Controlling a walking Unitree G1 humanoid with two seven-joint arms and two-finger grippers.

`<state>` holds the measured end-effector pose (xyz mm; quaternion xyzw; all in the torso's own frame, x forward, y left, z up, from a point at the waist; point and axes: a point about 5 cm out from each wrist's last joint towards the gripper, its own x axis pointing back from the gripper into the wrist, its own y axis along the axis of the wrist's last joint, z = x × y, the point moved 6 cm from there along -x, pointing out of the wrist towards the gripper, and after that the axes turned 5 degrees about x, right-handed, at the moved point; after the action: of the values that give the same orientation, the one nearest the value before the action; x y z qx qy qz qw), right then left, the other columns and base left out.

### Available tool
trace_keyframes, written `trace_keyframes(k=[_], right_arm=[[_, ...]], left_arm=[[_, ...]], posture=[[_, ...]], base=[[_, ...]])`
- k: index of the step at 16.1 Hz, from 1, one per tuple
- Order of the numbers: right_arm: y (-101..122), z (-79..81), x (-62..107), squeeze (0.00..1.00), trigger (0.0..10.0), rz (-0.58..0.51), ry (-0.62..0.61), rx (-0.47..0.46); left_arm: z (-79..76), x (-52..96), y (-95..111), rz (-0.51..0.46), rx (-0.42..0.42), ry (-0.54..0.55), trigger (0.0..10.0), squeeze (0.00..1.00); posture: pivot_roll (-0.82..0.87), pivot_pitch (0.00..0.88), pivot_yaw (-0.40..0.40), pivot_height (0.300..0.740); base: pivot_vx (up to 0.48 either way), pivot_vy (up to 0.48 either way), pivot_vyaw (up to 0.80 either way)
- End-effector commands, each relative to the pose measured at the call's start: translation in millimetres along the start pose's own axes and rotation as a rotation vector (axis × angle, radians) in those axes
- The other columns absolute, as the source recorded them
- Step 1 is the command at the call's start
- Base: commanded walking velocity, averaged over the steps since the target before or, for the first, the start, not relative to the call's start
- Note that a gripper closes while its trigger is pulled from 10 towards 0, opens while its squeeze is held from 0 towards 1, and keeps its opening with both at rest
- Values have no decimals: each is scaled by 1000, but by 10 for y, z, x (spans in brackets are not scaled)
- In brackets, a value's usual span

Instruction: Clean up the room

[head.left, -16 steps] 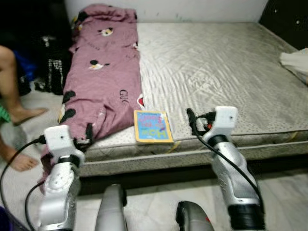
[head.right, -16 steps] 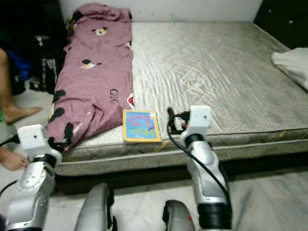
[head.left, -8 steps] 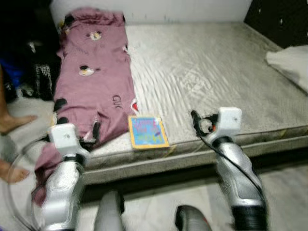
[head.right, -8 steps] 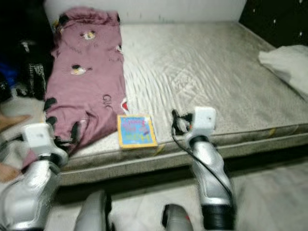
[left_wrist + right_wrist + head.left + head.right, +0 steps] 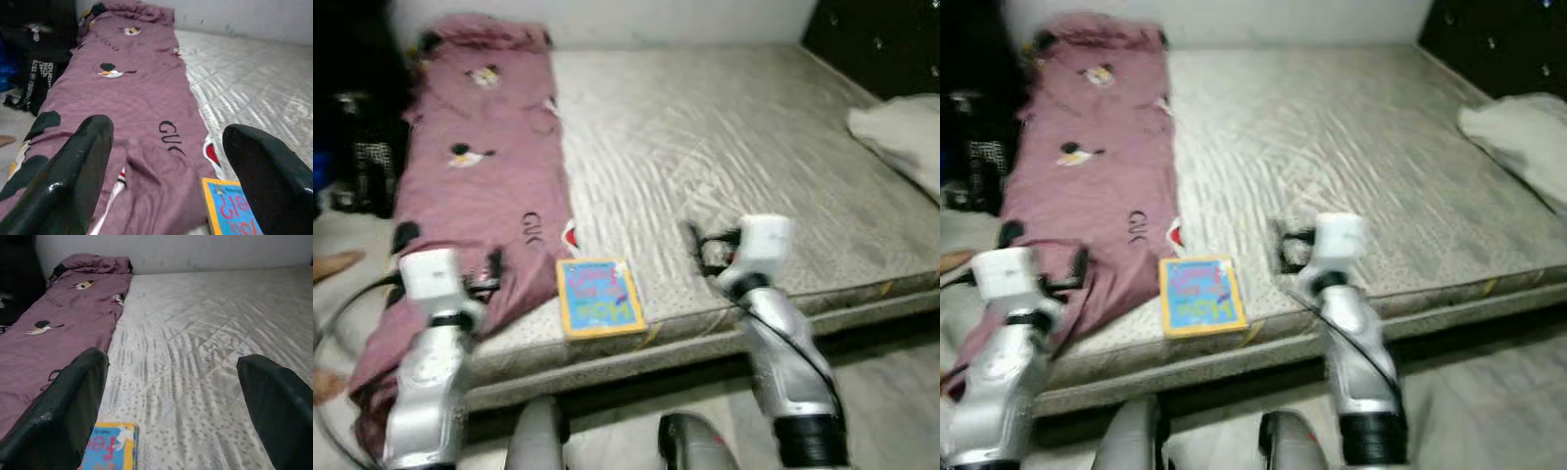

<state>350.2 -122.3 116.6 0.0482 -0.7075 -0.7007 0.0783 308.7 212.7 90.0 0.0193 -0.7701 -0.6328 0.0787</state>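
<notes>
Mauve cotton blanket with black and white cartoon prints [image 5: 475,186] lies in a long strip down the left part of the frame, on the grey quilted mattress of the bed [image 5: 724,147], and its lower end hangs over the mattress edge toward the floor. Just beside it, in the lower centre, a thin picture book with a yellow border and a blue cover [image 5: 598,297] lies flat, very near the front edge of the mattress. A crumpled white cloth [image 5: 901,132] rests at the right edge of the frame. The left end effector [image 5: 166,171] hovers over the lower part of the blanket with its two black fingers wide apart and nothing between them. The right end effector [image 5: 171,401] is held over the bare mattress to the right of the book, also wide open and empty. In my judgement the main risk is with the book: it is thin and flat, so the fingers could slide over the cover and push it off the edge instead of lifting it. The blanket is soft and partly hanging, so a grasp at one point could pull the whole length down to the floor. A person's bare foot [image 5: 333,264] is at the left edge, near the left arm, so a wide swing there could touch it.
</notes>
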Motion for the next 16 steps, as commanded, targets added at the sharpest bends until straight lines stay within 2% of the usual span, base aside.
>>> trace_keyframes(k=[1, 4, 7, 11, 16], right_arm=[[0, -157, 35, 0, 10000, -1, -38, 17], [-7, -157, 37, 0, 10000, 5, -36, 23], [-11, -229, 58, 0, 10000, 18, -57, 29], [-25, -319, 116, 0, 10000, 33, -66, 41], [-48, -362, 213, 0, 10000, 55, -67, 54]], left_arm=[[-94, -29, -27, 14, 13, -10, 10000, 0], [-56, -95, -25, 19, 17, 9, 10000, 0], [-65, -197, 12, 6, 26, 22, 10000, 0], [-197, -284, 0, 2, 55, 15, 10000, 0], [-265, -340, -82, 26, 75, 19, 10000, 0]], posture=[[-102, 0, -28, 638], [-108, 1, -29, 638], [-124, 7, -33, 638], [-149, 15, -34, 638], [-178, 38, -32, 593]], base=[[0, 0, 794], [0, 0, 794], [0, 0, 0], [0, 0, 0], [0, 0, 0]])
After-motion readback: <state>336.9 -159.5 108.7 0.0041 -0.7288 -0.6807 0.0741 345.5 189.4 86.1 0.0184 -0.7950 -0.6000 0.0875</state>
